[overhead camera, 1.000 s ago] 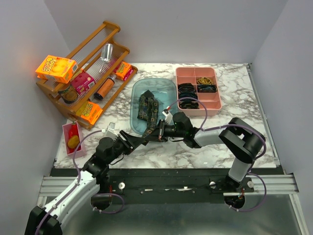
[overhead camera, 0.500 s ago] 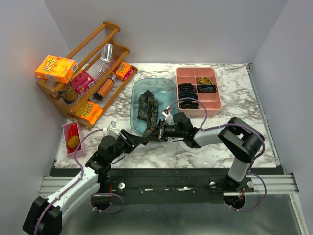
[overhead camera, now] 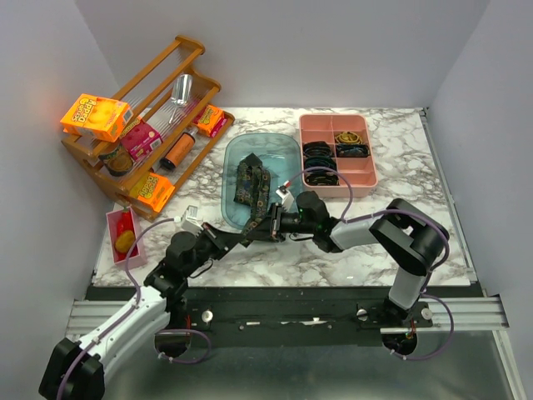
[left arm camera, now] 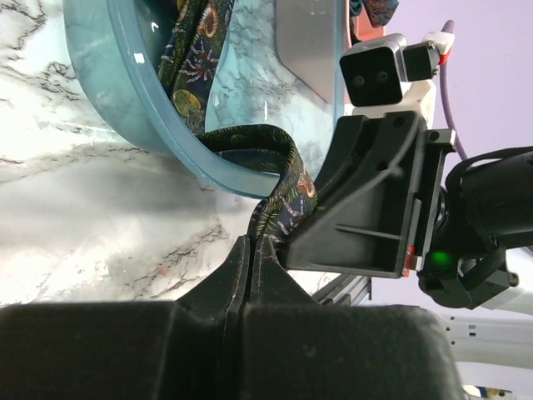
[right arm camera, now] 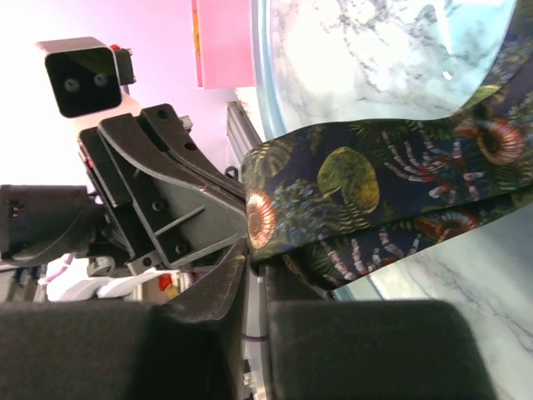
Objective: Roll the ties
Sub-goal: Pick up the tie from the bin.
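A dark patterned tie (overhead camera: pixel 248 185) lies in the teal tray (overhead camera: pixel 287 150) and hangs over its front rim. My left gripper (overhead camera: pixel 240 236) is at that rim, shut on the tie's hanging end (left arm camera: pixel 283 196), the jaws pressed together at the fabric (left arm camera: pixel 252 242). My right gripper (overhead camera: pixel 271 227) faces it from the right, fingertip to fingertip. In the right wrist view its jaws (right arm camera: pixel 254 268) stand slightly apart, and the tie (right arm camera: pixel 358 183) rests over the tip of one finger (right arm camera: pixel 296 279). The opposing gripper fills part of each wrist view.
A pink divided organiser (overhead camera: pixel 374 177) behind the right arm holds rolled ties (overhead camera: pixel 318 152). A wooden rack (overhead camera: pixel 187 46) with boxes and bottles stands at the back left. A small pink container (overhead camera: pixel 113 223) sits by the left edge.
My left gripper has closed on the tie's hanging end. My right gripper, shut before, has parted its jaws. Both arms stay at the tray's front rim.
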You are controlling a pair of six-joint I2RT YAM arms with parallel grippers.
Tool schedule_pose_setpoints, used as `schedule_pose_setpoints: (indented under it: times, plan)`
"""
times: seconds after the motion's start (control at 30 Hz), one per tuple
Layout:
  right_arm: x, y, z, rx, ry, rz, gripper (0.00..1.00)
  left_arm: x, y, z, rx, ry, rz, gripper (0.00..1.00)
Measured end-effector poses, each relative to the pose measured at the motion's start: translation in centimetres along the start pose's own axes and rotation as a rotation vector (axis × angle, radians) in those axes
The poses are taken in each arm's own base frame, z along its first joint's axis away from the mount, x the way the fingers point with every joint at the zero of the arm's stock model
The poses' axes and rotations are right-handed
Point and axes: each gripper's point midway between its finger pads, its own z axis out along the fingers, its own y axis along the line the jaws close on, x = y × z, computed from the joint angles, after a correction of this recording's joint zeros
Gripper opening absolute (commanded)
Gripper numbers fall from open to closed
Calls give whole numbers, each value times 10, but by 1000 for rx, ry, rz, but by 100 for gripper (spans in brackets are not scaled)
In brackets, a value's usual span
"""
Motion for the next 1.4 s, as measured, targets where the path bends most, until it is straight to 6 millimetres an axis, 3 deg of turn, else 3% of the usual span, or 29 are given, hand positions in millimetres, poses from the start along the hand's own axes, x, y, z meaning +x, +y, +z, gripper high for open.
schedule_pose_setpoints:
  times: [0.17, 0.3, 0.57, 0.67, 0.87, 0.97, 1.1, 1.23, 1.4]
  plan:
    - [-3, 3, -4, -7, 5, -20, 67, 2, 10, -6, -54, 12, 45, 0]
    - [-10, 22, -13, -6, -3, -91, 82, -10, -9, -10, -73, 7, 101, 0]
    - [-36, 74, -45, 3, -96, -273, 91, -63, -104, -19, -47, -54, 296, 0]
    - [-47, 76, -57, 26, -135, -298, 99, -84, -147, -21, -29, -67, 385, 0]
    - [-68, 64, -73, 82, -185, -294, 100, -121, -232, -35, 38, -106, 539, 0]
    - [-74, 61, -77, 97, -197, -282, 100, -137, -277, -52, 98, -133, 611, 0]
    - [-77, 72, -76, 67, -195, -271, 100, -152, -332, -86, 201, -183, 705, 0]
    - [-76, 85, -72, 3, -182, -233, 100, -154, -363, -120, 282, -206, 788, 0]
    - [-76, 90, -63, -64, -154, -167, 100, -142, -372, -152, 350, -182, 874, 0]
